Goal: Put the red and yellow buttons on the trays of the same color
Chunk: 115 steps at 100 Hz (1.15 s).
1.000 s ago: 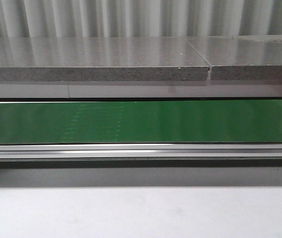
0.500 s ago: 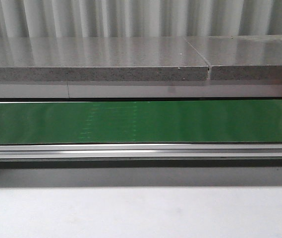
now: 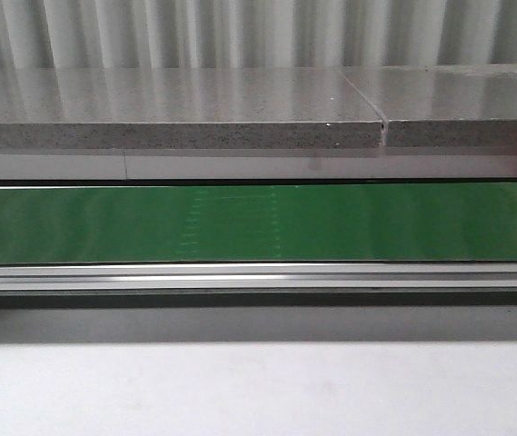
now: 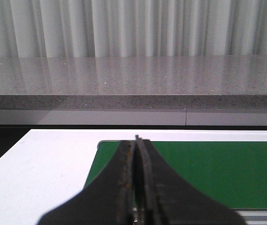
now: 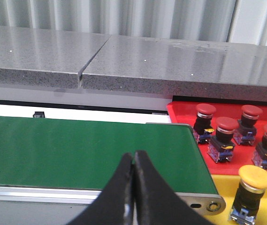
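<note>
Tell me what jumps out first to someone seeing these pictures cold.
The long green conveyor belt running across the front view, bare of buttons, grabs the eye first. Next, in the right wrist view, four red buttons stand on a red tray past the belt's end, with one yellow button on a yellow tray beside it. Both the left gripper and right gripper are shut and hold nothing.
</note>
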### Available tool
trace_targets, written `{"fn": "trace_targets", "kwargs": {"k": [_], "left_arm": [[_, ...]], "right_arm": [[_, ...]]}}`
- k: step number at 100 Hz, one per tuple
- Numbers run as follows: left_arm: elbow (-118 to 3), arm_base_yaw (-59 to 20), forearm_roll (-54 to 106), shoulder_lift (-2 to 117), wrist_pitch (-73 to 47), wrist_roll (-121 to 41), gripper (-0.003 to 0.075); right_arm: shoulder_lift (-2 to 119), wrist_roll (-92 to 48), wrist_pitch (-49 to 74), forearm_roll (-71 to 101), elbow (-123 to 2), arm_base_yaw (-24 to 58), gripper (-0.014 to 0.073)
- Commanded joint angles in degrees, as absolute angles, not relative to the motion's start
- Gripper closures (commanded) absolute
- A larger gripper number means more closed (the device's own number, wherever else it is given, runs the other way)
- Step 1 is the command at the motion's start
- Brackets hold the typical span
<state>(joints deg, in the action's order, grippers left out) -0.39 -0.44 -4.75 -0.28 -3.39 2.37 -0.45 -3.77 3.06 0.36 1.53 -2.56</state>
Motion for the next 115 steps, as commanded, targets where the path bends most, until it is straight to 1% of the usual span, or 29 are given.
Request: {"fn": "trace_targets", "kwargs": {"k": [1, 115], "left_arm": [[2.6, -0.2, -4.8, -2.5, 1.2, 2.4, 0.0741], [2.6, -0.2, -4.8, -2.5, 1.2, 2.4, 0.0741]], "right_arm": [[-1.2, -3.8, -1.1, -0.3, 0.7, -2.9, 0.0662], [-1.2, -3.8, -0.9, -0.3, 0.7, -1.9, 0.0662]]}}
